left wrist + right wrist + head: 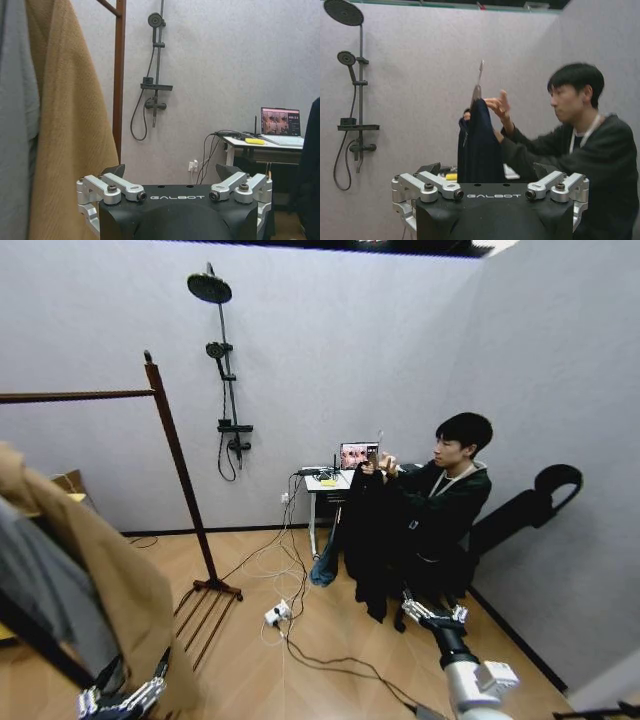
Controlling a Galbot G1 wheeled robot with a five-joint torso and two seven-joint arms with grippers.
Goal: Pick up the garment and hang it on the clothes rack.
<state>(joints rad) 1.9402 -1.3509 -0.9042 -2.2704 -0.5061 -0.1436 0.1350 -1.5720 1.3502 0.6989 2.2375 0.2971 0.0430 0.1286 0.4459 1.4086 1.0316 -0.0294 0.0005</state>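
Observation:
A seated person's hands hold up the garment (pixel 362 530), a black jacket on a hanger, in front of a small desk. In the right wrist view the garment (pixel 479 147) hangs straight ahead, its metal hook (pixel 480 74) pointing up. My right gripper (pixel 432 612) is low in front of the person, short of the jacket, open and holding nothing (pixel 487 172). The clothes rack (pixel 176 465) stands to the left, its top bar (pixel 75 395) running off the view's edge. My left gripper (pixel 120 701) hangs open (pixel 170 175) at the lower left beside the hung coats.
A long tan coat (pixel 120 585) and a grey hoodie (pixel 40 590) hang on the rack close to my left arm. A desk (pixel 328 483) with a laptop (pixel 358 454) stands behind the jacket. Cables and a power strip (pixel 277 614) lie on the wood floor. A shower fixture (pixel 228 390) is on the back wall.

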